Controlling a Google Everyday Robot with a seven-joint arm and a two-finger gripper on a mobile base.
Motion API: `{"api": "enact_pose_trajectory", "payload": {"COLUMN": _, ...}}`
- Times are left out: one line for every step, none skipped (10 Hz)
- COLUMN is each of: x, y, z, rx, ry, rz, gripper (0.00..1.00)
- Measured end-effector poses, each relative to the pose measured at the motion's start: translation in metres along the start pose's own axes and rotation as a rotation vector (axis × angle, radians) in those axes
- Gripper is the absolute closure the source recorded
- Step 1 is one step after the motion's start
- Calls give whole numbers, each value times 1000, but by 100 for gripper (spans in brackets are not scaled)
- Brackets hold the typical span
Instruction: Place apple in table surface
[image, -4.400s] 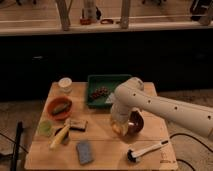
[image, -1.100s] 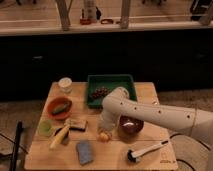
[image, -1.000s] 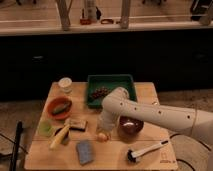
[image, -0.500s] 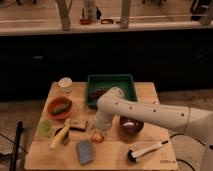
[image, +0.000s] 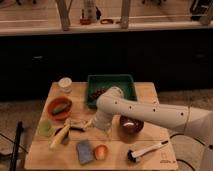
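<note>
Apple (image: 101, 152) was seen resting on the table surface (image: 150, 152), near the front edge, just right of a blue-grey sponge (image: 84, 151) and touching or nearly touching it. Gripper (image: 100, 125) was located directly above and slightly to the far side of the apple, at the end of the white arm (image: 150, 112) that reached in from the right. A gap between gripper and fruit appeared to be present, so the apple was judged to be no longer held, though contact could not be ruled out. The jaws were parted. Only one arm was present, so nearness was not in question. The relation that mattered: the apple lay on the near side of the gripper, below it, so any retreat was judged to need a straight lift up and away toward the far right, to avoid nudging the fruit. No long axis was shown by the apple; it was round, small, orange-yellow with a reddish blush, and smaller than the dark bowl (image: 131, 125) to its right and farther back. Rolling toward the near table edge was judged the main risk. Placement was judged essentially done.
</note>
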Motion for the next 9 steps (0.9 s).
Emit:
{"api": "enact_pose_trajectory", "payload": {"x": 0, "y": -1, "z": -1, "rx": -3, "ry": 3, "rz": -1, "gripper": 20}}
{"api": "enact_pose_trajectory", "payload": {"x": 0, "y": -2, "z": -3, "rx": -4, "ry": 7, "rz": -2, "gripper": 20}}
{"api": "enact_pose_trajectory", "payload": {"x": 0, "y": -2, "z": -6, "rx": -5, "ry": 12, "rz": -2, "gripper": 20}}
{"api": "enact_pose_trajectory", "payload": {"x": 0, "y": -3, "z": -8, "rx": -6, "ry": 16, "rz": -1, "gripper": 20}}
{"api": "enact_pose_trajectory", "payload": {"x": 1, "y": -3, "z": -10, "rx": -8, "ry": 20, "rz": -2, "gripper": 20}}
{"api": "enact_pose_trajectory", "payload": {"x": 1, "y": -4, "z": -12, "rx": -10, "ry": 23, "rz": -1, "gripper": 20}}
{"api": "enact_pose_trajectory", "payload": {"x": 2, "y": -4, "z": -13, "rx": -10, "ry": 25, "rz": 0, "gripper": 20}}
{"api": "enact_pose_trajectory", "payload": {"x": 2, "y": -4, "z": -15, "rx": -12, "ry": 27, "rz": 0, "gripper": 20}}
{"api": "enact_pose_trajectory", "payload": {"x": 3, "y": -4, "z": -16, "rx": -11, "ry": 31, "rz": -1, "gripper": 20}}
